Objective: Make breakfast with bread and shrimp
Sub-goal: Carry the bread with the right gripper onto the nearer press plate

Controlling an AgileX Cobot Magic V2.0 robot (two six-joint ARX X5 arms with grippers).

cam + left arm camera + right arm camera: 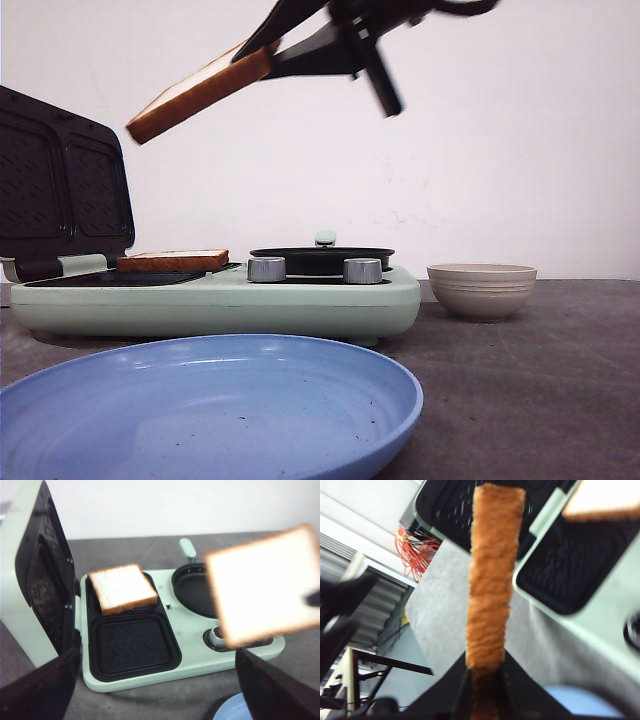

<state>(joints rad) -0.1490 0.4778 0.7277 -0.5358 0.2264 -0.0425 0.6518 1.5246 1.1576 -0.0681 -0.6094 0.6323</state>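
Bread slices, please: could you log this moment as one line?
right gripper: shut on held bread slice, airborne | second bread slice: in sandwich maker rear well | front well: empty

Lab-like test room, bare white wall (500, 150), metal racks (375, 615), red cable bundle (412, 545)

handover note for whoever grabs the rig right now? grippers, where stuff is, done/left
Right gripper: shut on second bread slice, held tilted in the air above the sandwich maker.
Left gripper: only its finger edges show, holds nothing visible; open or shut unclear.
First bread slice: lies flat in the far grill compartment; near compartment bare.
Blue plate and bowl on the table.
Shrimp not seen.
Left: place the held slice, handle the shrimp.
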